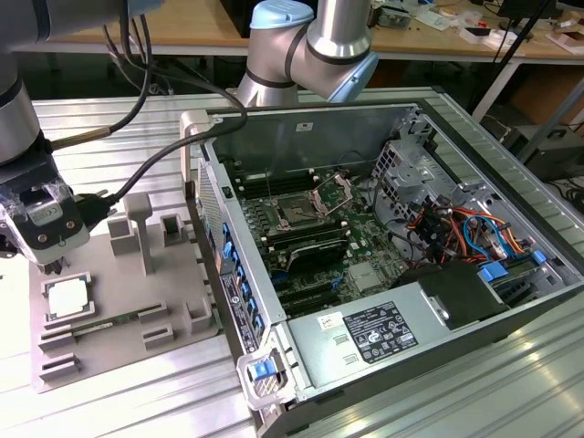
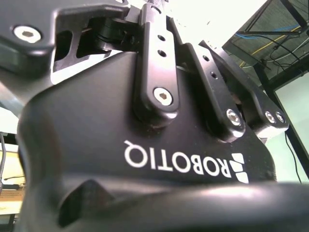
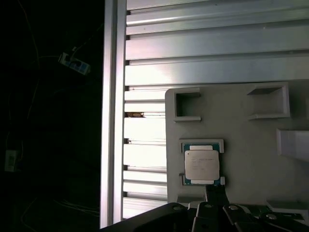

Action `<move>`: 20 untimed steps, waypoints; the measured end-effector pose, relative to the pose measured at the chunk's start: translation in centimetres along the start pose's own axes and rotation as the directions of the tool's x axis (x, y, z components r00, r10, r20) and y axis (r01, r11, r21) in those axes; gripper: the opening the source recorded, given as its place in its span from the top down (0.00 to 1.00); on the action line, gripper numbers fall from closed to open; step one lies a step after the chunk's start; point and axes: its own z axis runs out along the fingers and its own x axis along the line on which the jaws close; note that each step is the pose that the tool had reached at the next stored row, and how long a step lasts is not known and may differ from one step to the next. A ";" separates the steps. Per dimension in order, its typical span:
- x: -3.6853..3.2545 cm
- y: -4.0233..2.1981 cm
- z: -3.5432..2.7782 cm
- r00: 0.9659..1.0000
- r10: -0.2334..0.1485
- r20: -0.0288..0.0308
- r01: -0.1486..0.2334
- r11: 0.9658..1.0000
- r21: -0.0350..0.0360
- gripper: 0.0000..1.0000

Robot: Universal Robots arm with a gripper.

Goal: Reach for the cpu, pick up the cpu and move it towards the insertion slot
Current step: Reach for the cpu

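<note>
Hovering close over the cpu [image 1: 68, 297], which lay flat in a recess of the grey tray [image 1: 119, 306] on the desk [image 1: 137, 411], the gripper [image 1: 57, 267] held nothing; it was clenched shut. The chip looked light, stiff and fragile, best pinched by opposite edges.

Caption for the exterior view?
Gripper poised above the small silvery square cpu in the grey plastic tray, beside the open computer case.

Wood bench [image 1: 196, 26], ribbed alu tabletop [image 1: 137, 411]
</note>
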 end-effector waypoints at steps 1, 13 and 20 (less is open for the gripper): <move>0.00 0.00 0.03 1.000 0.000 0.000 0.000 1.000 0.000 0.89; 0.00 -0.03 0.36 1.000 0.000 0.000 0.000 1.000 0.000 0.89; 0.00 -0.08 1.54 1.000 0.000 0.000 0.000 1.000 0.000 0.89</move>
